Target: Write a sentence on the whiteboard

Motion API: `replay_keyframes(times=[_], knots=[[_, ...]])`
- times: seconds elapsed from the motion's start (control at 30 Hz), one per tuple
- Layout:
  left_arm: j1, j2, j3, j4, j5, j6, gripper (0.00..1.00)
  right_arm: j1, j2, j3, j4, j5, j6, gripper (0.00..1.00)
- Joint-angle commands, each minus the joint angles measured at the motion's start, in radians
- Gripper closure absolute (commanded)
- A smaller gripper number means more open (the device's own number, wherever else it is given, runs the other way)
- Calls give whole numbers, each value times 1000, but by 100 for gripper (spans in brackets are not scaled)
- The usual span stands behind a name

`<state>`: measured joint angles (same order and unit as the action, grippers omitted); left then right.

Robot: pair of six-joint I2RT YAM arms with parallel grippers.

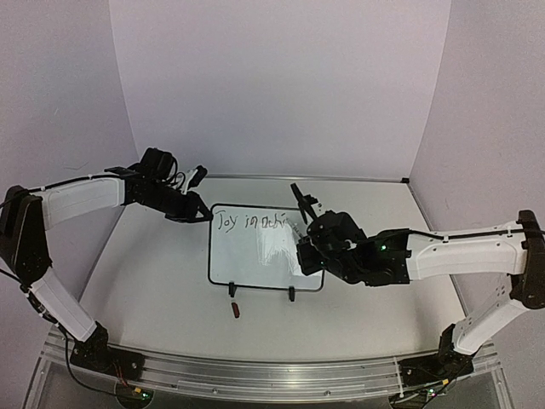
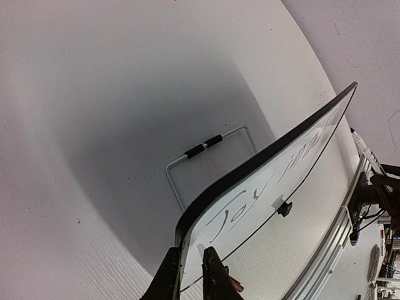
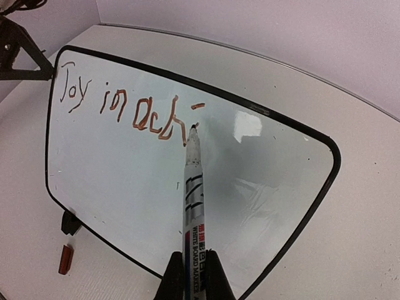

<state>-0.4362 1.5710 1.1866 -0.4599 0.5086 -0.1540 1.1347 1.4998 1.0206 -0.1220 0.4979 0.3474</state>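
Note:
The whiteboard (image 1: pixel 255 264) stands tilted on its two black clip feet in the middle of the table. Reddish writing along its top reads roughly "Joy in ach" plus a short dash. My left gripper (image 1: pixel 203 213) is at the board's top left corner. In the left wrist view its fingers (image 2: pixel 187 262) pinch the whiteboard's (image 2: pixel 275 175) black frame, one behind and one in front. My right gripper (image 3: pixel 194 265) is shut on a whiteboard marker (image 3: pixel 194 187). The marker's tip touches the whiteboard (image 3: pixel 125 181) just after the last letter. The right gripper (image 1: pixel 305 243) hovers over the board's right half.
A red marker cap (image 1: pixel 236 309) lies on the table in front of the board, also in the right wrist view as the cap (image 3: pixel 65 259). A wire stand (image 2: pixel 206 147) props the board from behind. Walls close the table at the back and sides.

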Motion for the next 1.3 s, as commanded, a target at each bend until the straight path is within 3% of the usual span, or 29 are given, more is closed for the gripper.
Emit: replay_keyframes(times=[0.0,1.27], knots=[[-1,6,9,22,8,10,88,1,10,-1,2,27,18,100],[-2,-6,6,20,1,10,92,-1,77,41,-33,97,28,100]])
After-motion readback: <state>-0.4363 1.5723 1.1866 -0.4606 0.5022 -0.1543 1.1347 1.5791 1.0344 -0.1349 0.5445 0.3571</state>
